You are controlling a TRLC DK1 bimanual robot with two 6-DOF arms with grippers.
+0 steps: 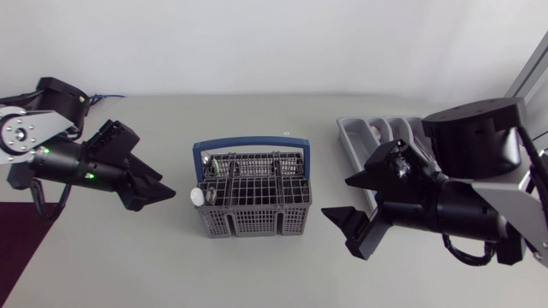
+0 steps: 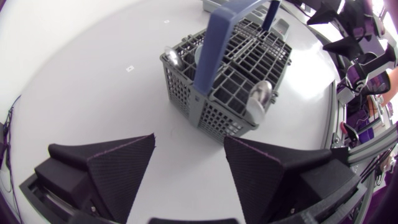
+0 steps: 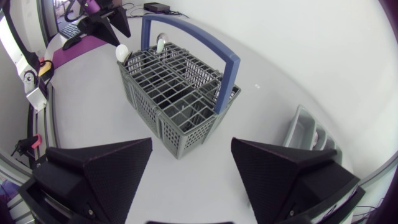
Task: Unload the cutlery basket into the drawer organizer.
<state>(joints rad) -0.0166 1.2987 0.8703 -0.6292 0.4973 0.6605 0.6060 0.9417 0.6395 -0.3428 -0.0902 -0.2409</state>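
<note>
The grey cutlery basket with a blue handle stands mid-table. A spoon's rounded end sticks up at its left corner, and more cutlery shows near the handle. The grey drawer organizer lies at the back right, partly hidden by my right arm. My left gripper is open and empty, just left of the basket. My right gripper is open and empty, just right of it. In the wrist views the basket lies ahead of each gripper, and the organizer is beside the right one.
A dark red mat covers the table's front left corner. Bare tabletop lies in front of the basket and behind it.
</note>
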